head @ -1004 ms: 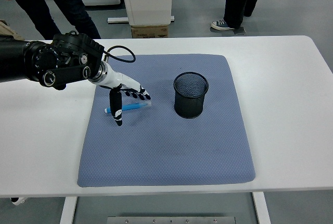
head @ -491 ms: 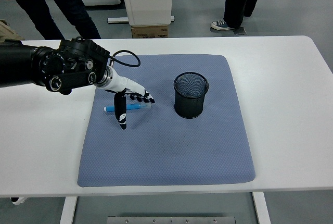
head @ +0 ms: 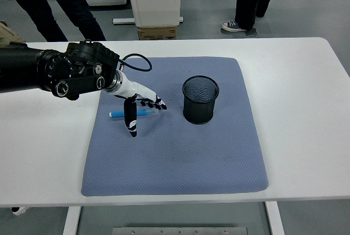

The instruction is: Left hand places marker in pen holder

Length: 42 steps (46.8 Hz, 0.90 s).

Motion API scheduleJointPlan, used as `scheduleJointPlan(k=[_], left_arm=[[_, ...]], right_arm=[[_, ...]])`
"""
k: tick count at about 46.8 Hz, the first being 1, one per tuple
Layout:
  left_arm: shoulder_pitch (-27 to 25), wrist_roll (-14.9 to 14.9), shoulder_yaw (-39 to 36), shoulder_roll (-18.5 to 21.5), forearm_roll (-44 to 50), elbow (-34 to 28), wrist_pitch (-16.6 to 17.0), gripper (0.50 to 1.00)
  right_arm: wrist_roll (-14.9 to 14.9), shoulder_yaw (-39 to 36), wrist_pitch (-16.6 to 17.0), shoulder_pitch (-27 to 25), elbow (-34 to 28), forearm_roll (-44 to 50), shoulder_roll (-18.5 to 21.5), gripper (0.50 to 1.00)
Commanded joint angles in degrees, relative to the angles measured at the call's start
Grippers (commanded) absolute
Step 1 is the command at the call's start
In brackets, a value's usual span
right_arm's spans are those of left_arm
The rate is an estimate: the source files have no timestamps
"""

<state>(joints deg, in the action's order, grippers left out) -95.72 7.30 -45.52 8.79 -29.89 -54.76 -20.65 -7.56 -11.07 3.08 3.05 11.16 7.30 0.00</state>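
I judge the task barely begun: my left hand (head: 139,105) hovers with fingers (head: 131,120) spread over the blue marker (head: 121,113), which lies ungrasped on the mat left of the empty pen holder (head: 200,100).

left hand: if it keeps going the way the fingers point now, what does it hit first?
Probably the pen holder. The left hand, over the marker, points right and slightly toward the near edge, with only bare blue mat between. One view leaves height unclear; it might pass just in front.
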Motion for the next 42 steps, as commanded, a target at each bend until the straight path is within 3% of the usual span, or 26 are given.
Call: scheduleJointPlan(k=[1,17,26,35,42], left_arm=[[-0.35,-0.09,-0.01,0.0,0.0,0.0,-0.44,1.0],[-1.23,-0.35,-0.27,0.44,-0.09,0.09,-0.62,1.0],[-1.84,-1.49,-0.62,0.53,-1.23,0.0,-2.81,1.0],[-1.84,-3.78,-0.8,0.44,-1.32,0.09,-2.9,1.0],[-1.84,-3.87,-1.59,0.35,-1.32,0.09,-2.9,1.0]], right_arm=[[0.0,0.0,0.0,0.02,0.0,0.0,0.0,1.0],[0.0,0.0,0.0,0.02,0.0,0.0,0.0,1.0],[0.0,0.0,0.0,0.02,0.0,0.0,0.0,1.0],[0.0,0.0,0.0,-0.06,0.0,0.0,0.0,1.0],[0.0,0.0,0.0,0.02,0.0,0.0,0.0,1.0]])
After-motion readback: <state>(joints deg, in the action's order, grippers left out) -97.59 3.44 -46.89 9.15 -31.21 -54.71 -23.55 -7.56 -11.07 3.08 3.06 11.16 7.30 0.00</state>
